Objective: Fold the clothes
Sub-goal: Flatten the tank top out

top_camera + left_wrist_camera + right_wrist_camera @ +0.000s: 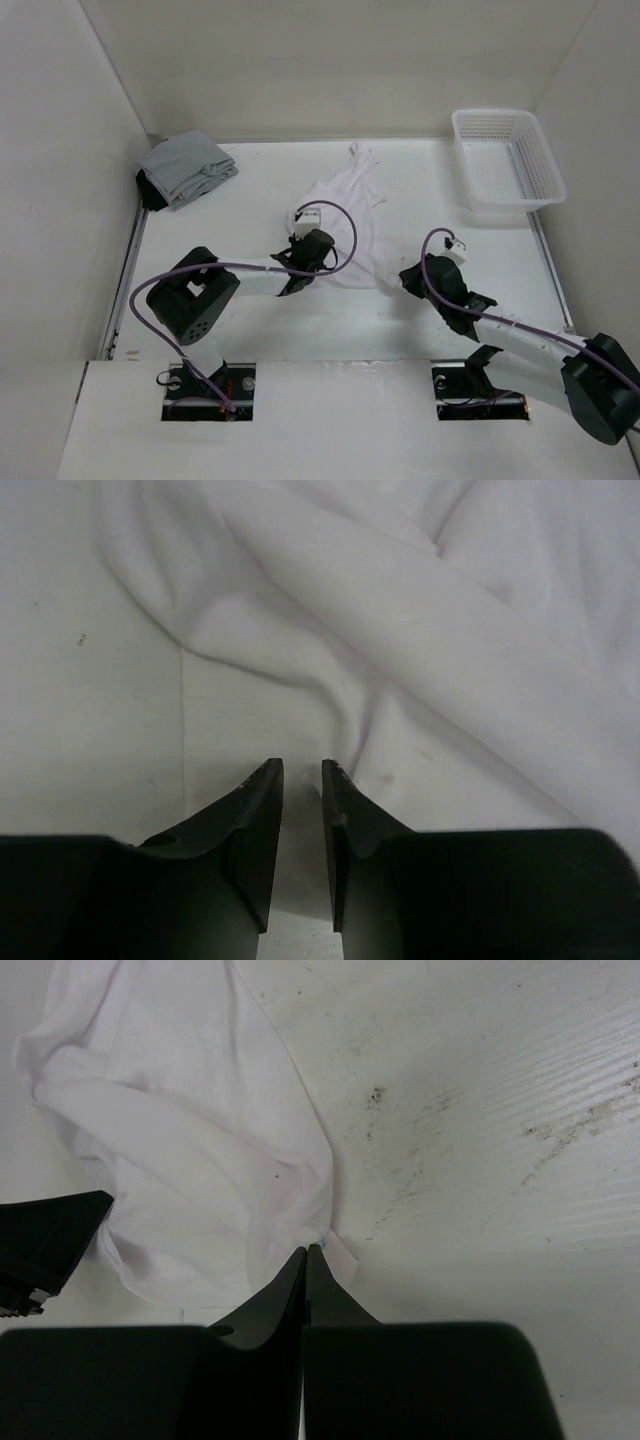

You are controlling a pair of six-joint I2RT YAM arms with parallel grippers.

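The clothes (345, 205) are one thin white garment, lying crumpled at the middle of the table (250, 215). My left gripper (300, 272) is at its near left edge. In the left wrist view the left gripper (302, 765) has its jaws a narrow gap apart, with a fold of the clothes (400, 610) running in between them. My right gripper (408, 277) is at the garment's near right corner. In the right wrist view the right gripper (307, 1250) is shut, and creases of the clothes (190, 1150) converge on its tips, where it pinches the hem.
A grey cloth bundle (185, 168) with a dark edge lies in the back left corner. A white lattice basket (508, 160) stands at the back right. White walls close in the table on three sides. Dirt marks (375, 1095) speckle the table right of the garment.
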